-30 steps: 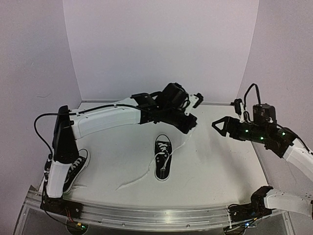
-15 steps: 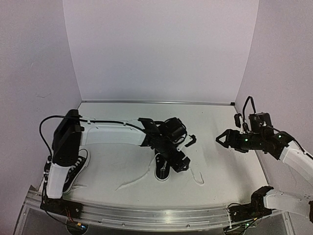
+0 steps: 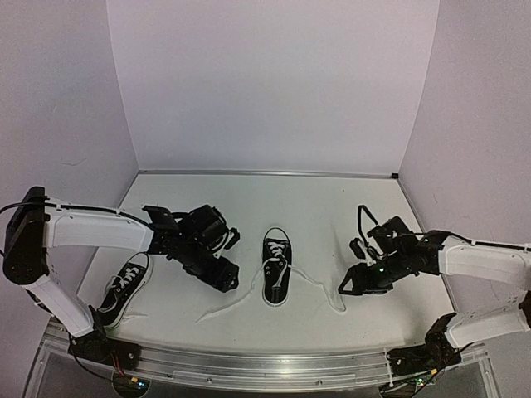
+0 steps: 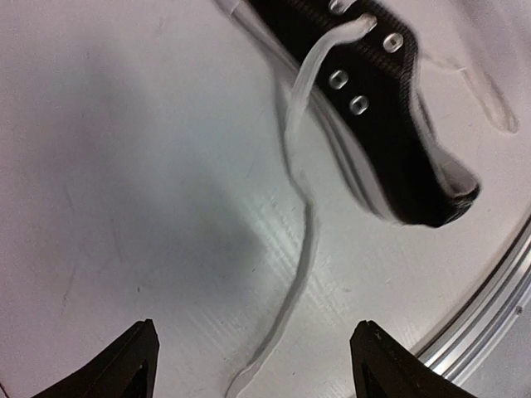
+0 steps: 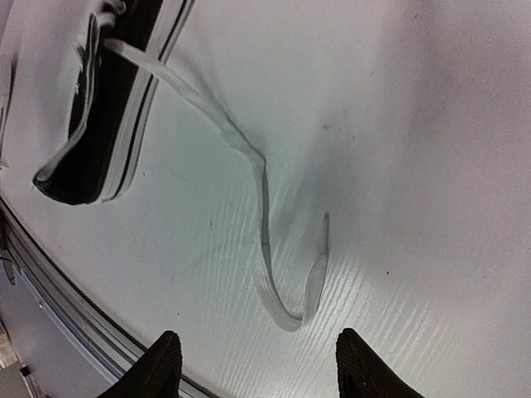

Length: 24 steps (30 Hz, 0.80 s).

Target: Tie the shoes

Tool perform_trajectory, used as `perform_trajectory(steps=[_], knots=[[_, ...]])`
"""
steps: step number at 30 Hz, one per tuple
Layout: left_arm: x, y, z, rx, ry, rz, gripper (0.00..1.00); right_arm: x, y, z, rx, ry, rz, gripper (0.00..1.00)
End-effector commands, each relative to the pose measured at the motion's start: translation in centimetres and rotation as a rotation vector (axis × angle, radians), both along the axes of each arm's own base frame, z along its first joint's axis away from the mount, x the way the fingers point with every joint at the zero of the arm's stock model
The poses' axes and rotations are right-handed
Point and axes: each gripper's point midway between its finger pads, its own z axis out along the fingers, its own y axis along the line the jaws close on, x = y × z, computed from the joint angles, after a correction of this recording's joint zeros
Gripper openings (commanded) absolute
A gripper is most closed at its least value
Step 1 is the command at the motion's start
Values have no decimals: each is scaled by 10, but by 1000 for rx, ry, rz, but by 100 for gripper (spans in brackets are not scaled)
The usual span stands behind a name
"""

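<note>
1. Enclosure: the work area is closed in by 3 plain pale walls [image 3: 274,83], 1 at the back and 1 at each side.

2. Surface: a white table [image 3: 332,199] is fitted, faintly scuffed and showing a fine ribbed grain in the wrist views. Its near edge is finished with a curved aluminium rail [image 3: 249,358].

3. Arms: the left arm [image 3: 91,230] is stretched low across the table toward the centre. The right arm [image 3: 481,257] is reached in from the right.

4. Shoes: 1 black shoe [image 3: 276,269] is placed near the table centre, white toe cap toward the back wall. A 2nd shoe [image 3: 123,288] is placed at the near left, beside the left arm's base link.

5. Pincers: the left gripper [image 4: 255,356] is held wide and empty just above the surface, left of the centre shoe. The right gripper [image 5: 257,361] is held apart and empty, right of it.

6. Laces: both are untied. The left lace [image 4: 303,249] is trailed across the table between the left fingertips. The right lace [image 5: 264,224] is laid in a hooked loop ahead of the right fingertips.
</note>
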Motion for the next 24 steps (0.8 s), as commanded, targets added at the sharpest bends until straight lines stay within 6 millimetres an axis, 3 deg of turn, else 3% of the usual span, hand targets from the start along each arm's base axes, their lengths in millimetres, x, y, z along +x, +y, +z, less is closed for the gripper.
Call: perform_trajectory(steps=[1, 8, 13, 20, 24], knots=[[-11, 13, 0, -35, 41, 77, 73, -4, -1, -16, -123, 11, -38, 57], [-42, 27, -34, 50, 79, 26, 59, -5, -2, -31, -159, 24, -63, 55], [-46, 29, -48, 118, 79, -10, 50, -3, 7, -43, -169, 30, -47, 56], [-56, 24, -66, 155, 105, -58, 42, 4, 27, -26, -141, -25, 13, 60], [-57, 24, -72, 176, 107, -69, 33, -4, 19, -37, -177, 4, 15, 61]])
